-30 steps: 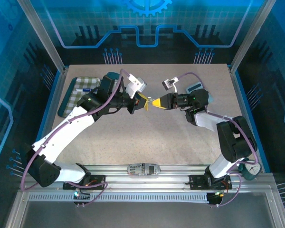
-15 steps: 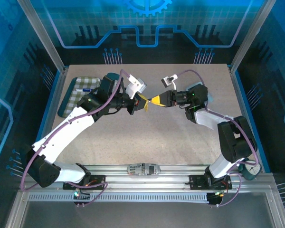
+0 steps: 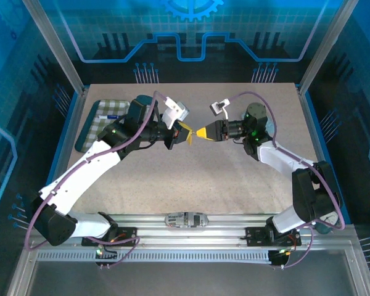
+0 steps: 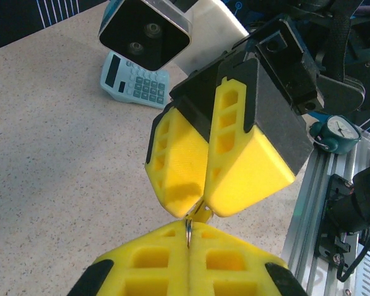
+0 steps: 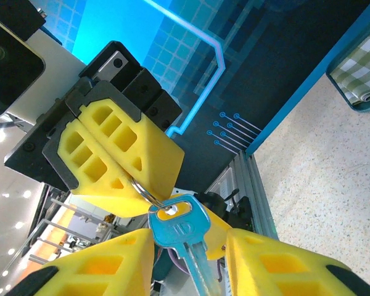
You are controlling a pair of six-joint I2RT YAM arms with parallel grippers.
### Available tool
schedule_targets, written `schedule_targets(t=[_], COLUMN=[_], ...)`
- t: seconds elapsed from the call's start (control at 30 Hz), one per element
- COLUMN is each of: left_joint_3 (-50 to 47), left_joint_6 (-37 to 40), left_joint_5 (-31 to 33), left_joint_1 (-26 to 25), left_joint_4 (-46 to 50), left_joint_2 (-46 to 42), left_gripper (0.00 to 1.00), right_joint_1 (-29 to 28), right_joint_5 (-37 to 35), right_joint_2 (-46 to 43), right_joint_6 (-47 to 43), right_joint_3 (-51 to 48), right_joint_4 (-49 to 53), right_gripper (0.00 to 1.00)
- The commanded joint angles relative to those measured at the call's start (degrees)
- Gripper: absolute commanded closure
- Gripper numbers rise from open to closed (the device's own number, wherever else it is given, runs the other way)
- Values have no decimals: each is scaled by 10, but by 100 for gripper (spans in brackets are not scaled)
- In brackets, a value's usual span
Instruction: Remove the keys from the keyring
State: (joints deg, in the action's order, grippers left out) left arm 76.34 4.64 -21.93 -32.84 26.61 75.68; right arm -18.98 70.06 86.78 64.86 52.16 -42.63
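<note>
Since right gripper (image 3: pixel 200 132) jaws just eased apart, key (image 5: pixel 180 229) hangs loose on keyring (image 5: pixel 147 195) w/ left gripper (image 3: pixel 187 133) jaws clenched on ring; key not off yet, regrip prob needed.

Probably a robotics lab cell: aluminium framing (image 3: pixel 52 43), blue circuit-print panels (image 3: pixel 191 31), speckled work table (image 3: pixel 191 179).

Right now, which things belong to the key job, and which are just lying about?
Job: teal-headed metal key; thin metal keyring; left gripper; right gripper.
Lying about: pale blue calculator; green checked cloth; round teal dial timer.
</note>
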Motion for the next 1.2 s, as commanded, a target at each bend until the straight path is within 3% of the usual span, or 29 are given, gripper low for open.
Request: schedule_targets(t=[0.0, 0.27, 0.43, 0.7, 0.97, 1.03, 1.17], left_joint_3=[-6, -5, -5, -1, 3, 5, 9], left_joint_6=[2, 2, 1, -7, -25, -30, -44], left_joint_5=[-11, -8, -5, -13, -42, -53, -77], left_joint_1=[2, 2, 3, 2, 3, 2, 4], left_joint_4=[-15, -11, -12, -12, -12, -13, -20], left_joint_2=[-14, -12, -13, -12, -13, -14, -18], left_gripper=[100, 100, 100, 100, 100, 100, 100], right_joint_1=[-14, -17, -27, -35, -42, -46, -49], right_joint_5=[3, 0, 0, -59, -94, -93, -84], right_joint_2=[-2, 0, -14, -64, -83, -83, -77], right_joint_6=[2, 40, -33, -202, -222, -211, -181], right_joint_3=[10, -4, 9, 22, 13, 8, -2], right_joint_4=[-18, -90, 10, 211, 188, 157, 96], right_gripper=[59, 56, 58, 52, 46, 40, 40])
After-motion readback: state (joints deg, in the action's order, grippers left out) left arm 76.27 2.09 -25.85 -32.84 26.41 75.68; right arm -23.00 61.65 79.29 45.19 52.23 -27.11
